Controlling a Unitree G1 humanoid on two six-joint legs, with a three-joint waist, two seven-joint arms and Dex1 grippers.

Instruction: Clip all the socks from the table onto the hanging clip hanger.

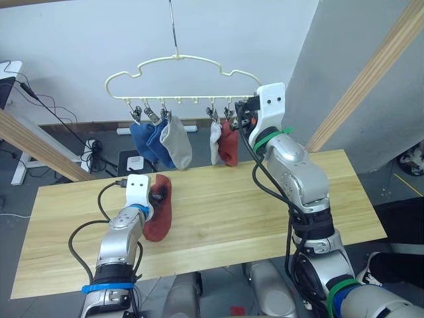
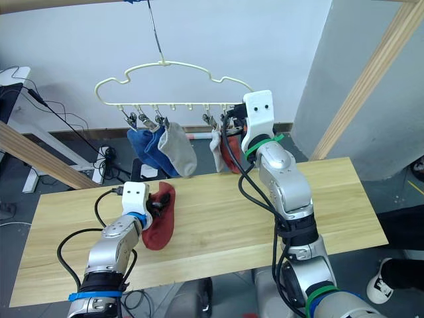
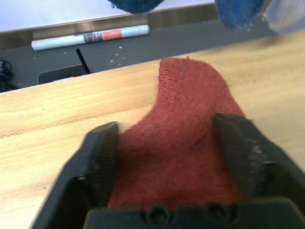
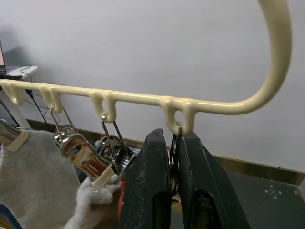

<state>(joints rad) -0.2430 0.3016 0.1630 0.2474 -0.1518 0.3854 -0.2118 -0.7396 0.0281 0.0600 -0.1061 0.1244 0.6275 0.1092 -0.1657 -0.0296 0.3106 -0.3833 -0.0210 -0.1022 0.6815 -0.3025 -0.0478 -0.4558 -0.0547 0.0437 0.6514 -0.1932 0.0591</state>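
Left wrist view: rust-red sock [image 3: 183, 152] between left jaws; on table [image 3: 57, 114].

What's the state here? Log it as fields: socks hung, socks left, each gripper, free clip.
socks hung: five on the hanger: two blue, grey, a second grey, red
socks left: one red sock on the table
left gripper: fingers around the red sock
right gripper: shut on the end clip
free clip: the end clip, no sock in it
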